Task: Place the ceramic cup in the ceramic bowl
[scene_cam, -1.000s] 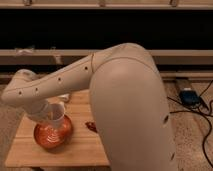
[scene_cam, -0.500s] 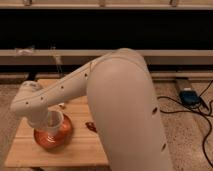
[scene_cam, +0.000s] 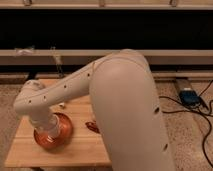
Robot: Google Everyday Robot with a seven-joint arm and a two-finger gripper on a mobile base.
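The ceramic bowl (scene_cam: 66, 129), a wide orange-red dish, sits on the left part of the wooden table (scene_cam: 75, 152). My gripper (scene_cam: 49, 134) reaches down over the bowl from the white arm (scene_cam: 65, 90), which crosses the view from the right. The wrist covers part of the bowl's inside. A pale shape at the wrist's end, low in the bowl, may be the ceramic cup, but I cannot tell it apart from the gripper.
A small dark red object (scene_cam: 92, 126) lies on the table right of the bowl. A small white thing (scene_cam: 62, 105) lies behind the bowl. A blue device (scene_cam: 189, 96) with cables lies on the floor at the right. A dark shelf runs behind the table.
The arm has lowered its wrist a little over the bowl. The pale cup, seen above the bowl's far side earlier, is now partly covered by the wrist.
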